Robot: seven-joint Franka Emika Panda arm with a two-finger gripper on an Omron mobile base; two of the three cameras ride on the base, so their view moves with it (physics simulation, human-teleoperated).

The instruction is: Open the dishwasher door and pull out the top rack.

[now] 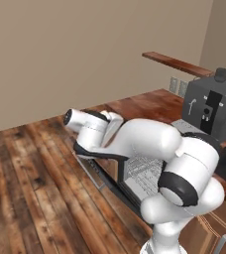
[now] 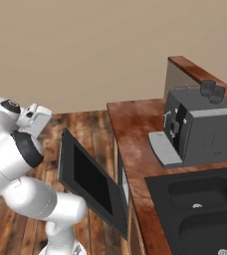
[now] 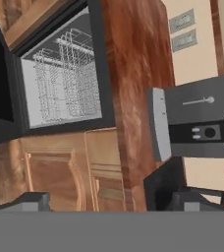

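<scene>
While the dishwasher door hung part-open left of the coffee machine, the top rack sat inside the tub, not pulled. Gripper was off the door, jaws apart, empty. Judged next: lower door fully, then reach rack.

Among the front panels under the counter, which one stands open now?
The black dishwasher door: it hangs swung out and tilted from the counter front, baring the wire racks inside. The wooden cabinet doors beside it lie flat and shut.
</scene>
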